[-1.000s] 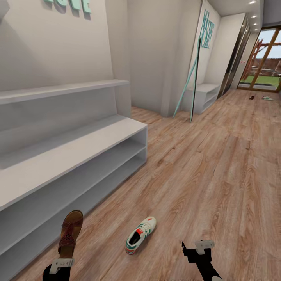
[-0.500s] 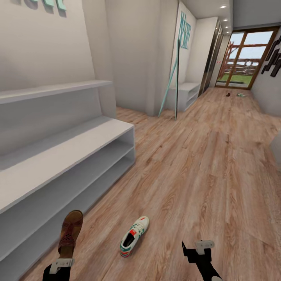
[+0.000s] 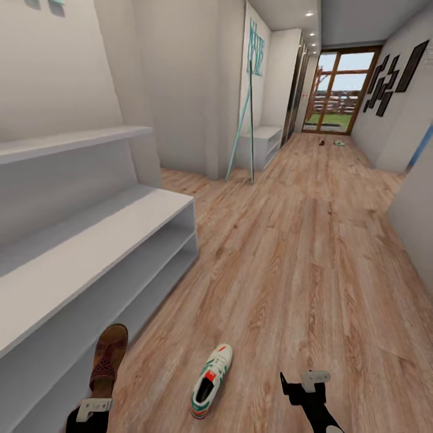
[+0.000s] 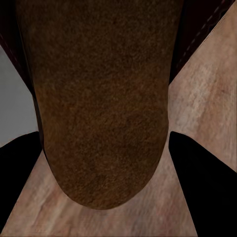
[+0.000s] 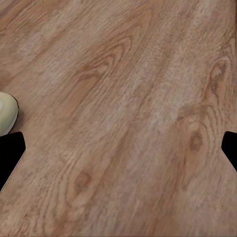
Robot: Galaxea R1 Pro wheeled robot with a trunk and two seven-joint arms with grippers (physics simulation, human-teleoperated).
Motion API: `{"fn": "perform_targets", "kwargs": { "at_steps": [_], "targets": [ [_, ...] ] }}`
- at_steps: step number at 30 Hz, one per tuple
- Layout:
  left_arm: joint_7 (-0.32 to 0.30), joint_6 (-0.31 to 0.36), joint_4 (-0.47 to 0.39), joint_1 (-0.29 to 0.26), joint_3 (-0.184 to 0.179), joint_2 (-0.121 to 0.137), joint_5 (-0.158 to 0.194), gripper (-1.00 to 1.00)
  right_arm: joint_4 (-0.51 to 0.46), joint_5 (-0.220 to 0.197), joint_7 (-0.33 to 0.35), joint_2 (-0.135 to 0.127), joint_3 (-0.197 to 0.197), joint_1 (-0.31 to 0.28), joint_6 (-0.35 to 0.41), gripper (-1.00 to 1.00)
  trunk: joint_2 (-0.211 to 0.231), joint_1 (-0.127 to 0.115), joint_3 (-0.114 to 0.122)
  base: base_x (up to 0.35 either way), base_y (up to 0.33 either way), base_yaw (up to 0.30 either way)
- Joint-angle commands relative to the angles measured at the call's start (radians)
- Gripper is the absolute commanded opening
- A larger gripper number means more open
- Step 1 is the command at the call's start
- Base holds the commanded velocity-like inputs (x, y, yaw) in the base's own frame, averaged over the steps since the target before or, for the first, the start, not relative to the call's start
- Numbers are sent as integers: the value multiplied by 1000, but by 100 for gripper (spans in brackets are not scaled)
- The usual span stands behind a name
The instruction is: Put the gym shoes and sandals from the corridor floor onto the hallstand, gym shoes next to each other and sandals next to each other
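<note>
My left gripper [image 3: 93,410] is shut on a dark brown woven sandal [image 3: 108,359], held just above the corridor floor [image 3: 288,258] beside the near grey rack. In the left wrist view the sandal [image 4: 98,89] fills the gap between the black fingers [image 4: 200,177]. One white gym shoe [image 3: 210,380] with green stripes lies on the floor between my arms. Its toe [image 5: 6,111] shows in the right wrist view. My right gripper [image 3: 304,382] hangs open and empty over bare planks. Far down the corridor lie a second sandal [image 3: 322,143] and a second gym shoe [image 3: 338,143]. Which grey rack is the hallstand I cannot tell.
A long pale grey rack [image 3: 102,240] with two open tiers and a wall shelf [image 3: 72,141] runs along the left wall. A smaller grey rack [image 3: 264,141] stands farther on, with teal poles [image 3: 243,129] leaning beside it. A glass door [image 3: 334,90] ends the corridor. A grey wall edge [image 3: 418,216] stands at right.
The camera has swung to the right, so the rack and walls have slid left in the picture. Both grippers and the held sandal keep their places in the view.
</note>
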Motion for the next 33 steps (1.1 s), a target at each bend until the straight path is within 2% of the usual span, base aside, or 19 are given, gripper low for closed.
{"fn": "perform_targets", "kwargs": {
  "at_steps": [1,19,33],
  "targets": [
    [-6,-3,0,-1,8,0,-3,-100,1,9,1,0,-8,-1,-4,100,0,0,-1,219,284,-261],
    [-6,-2,0,-1,8,0,-2,-100,1,9,1,0,-8,-1,-4,100,0,0,-1,152,278,-261],
    [-6,-3,0,-1,8,0,-2,-100,1,9,1,0,-9,-1,-4,100,0,0,-1,7,33,-261]
  ]
}}
